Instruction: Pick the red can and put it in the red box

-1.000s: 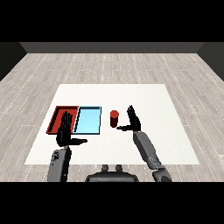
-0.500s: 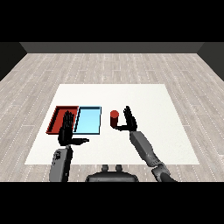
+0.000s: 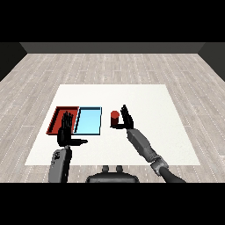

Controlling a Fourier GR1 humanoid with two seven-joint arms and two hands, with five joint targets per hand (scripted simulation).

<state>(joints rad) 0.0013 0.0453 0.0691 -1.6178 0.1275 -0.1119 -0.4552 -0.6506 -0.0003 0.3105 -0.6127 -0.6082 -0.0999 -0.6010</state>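
The red can [image 3: 114, 118] stands upright on the white table, just right of the light blue tray [image 3: 88, 121]. My right hand [image 3: 125, 118] is beside the can on its right, fingers straight and raised, thumb reaching toward the can's base; whether it touches the can is unclear. The red tray [image 3: 58, 115] lies left of the blue one. My left hand [image 3: 66, 132] hovers open over the red tray's near right corner, fingers up and thumb out to the right, covering part of that tray.
The white table [image 3: 149, 101] extends well beyond the trays to the back and right. A grey wood floor surrounds it.
My right hand has moved left toward the red can, closing the gap beside it. The left hand and the can have stayed put.
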